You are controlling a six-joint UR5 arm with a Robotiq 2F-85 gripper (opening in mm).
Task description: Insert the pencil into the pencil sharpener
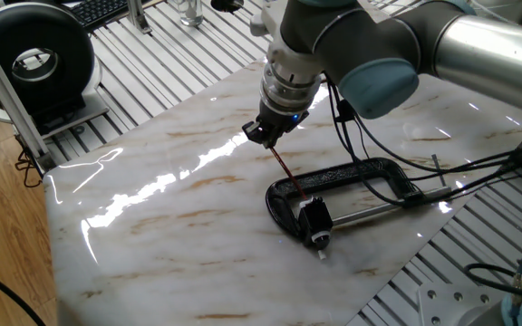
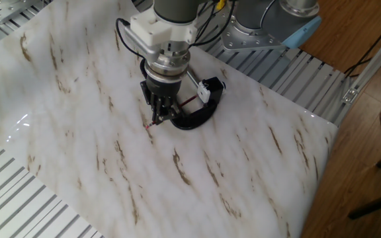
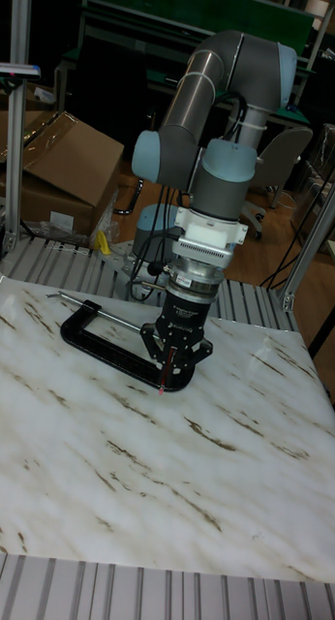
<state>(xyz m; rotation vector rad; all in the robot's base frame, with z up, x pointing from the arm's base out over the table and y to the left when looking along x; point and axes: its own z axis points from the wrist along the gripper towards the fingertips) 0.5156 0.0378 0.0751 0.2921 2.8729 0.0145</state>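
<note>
Above the marble tabletop (image 1: 152, 226), the gripper (image 1: 263, 133) is pinching the pencil (image 1: 286, 172) by its upper end, fingers clamped together on it.

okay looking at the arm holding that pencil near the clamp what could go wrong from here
1. The hand grips the pencil only at one end, so the thin pencil might pivot or slip.
2. The pencil sharpener sits in the clamp, and the pencil slants over the clamp's frame; it may snag there and bend or snap.
</note>
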